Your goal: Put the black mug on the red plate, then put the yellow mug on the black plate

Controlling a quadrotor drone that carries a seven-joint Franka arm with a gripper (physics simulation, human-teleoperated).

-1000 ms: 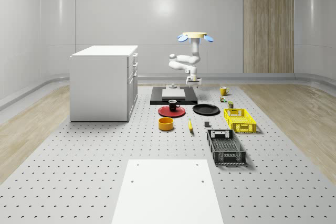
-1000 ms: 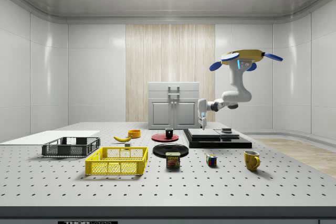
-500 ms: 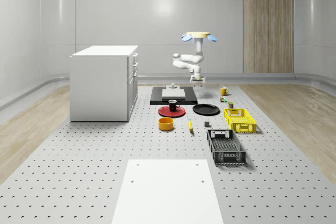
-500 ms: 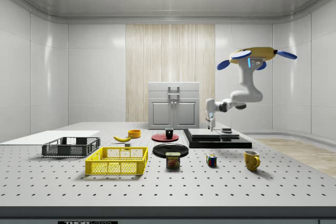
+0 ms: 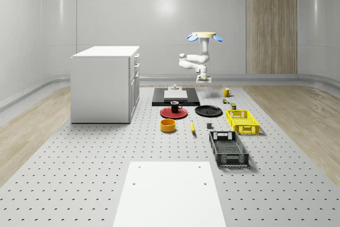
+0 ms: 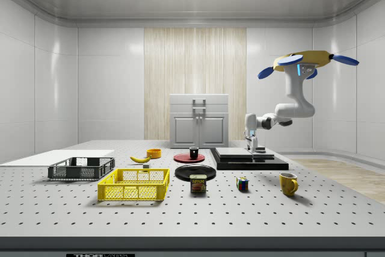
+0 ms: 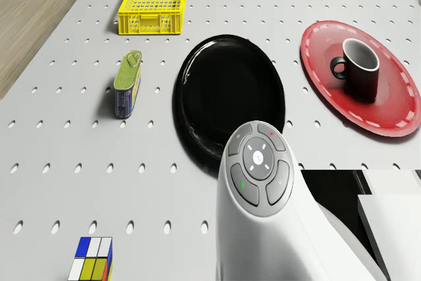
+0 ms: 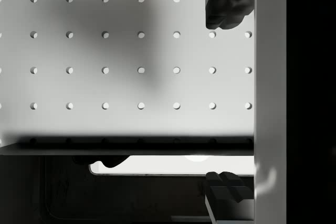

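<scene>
The black mug (image 5: 175, 107) (image 6: 194, 153) (image 7: 358, 67) stands upright on the red plate (image 5: 168, 114) (image 6: 182, 158) (image 7: 395, 106). Beside it lies the black plate (image 5: 208, 111) (image 6: 195, 172) (image 7: 230, 93), with nothing on it. The yellow mug (image 5: 227, 92) (image 6: 289, 183) stands on the table toward the whole-scene view's far right. My drone (image 5: 204, 36) (image 6: 308, 63) hovers above the right edge of the dark platform (image 5: 175, 101). The gripper (image 5: 202, 81) (image 6: 251, 147) (image 8: 223, 98) hangs open and empty over that edge, short of the yellow mug.
A white cabinet (image 5: 105, 83) stands at the whole-scene view's left. A tin can (image 7: 127, 83), a colour cube (image 7: 91, 259), a yellow basket (image 5: 243, 121), a black basket (image 5: 228, 148), an orange bowl (image 5: 168, 125) and a banana (image 5: 192, 127) lie on the perforated table.
Drone and arm have shifted to the whole-scene view's right, away from the black mug and toward the yellow mug. The gripper stays empty. Mugs and plates have not moved.
</scene>
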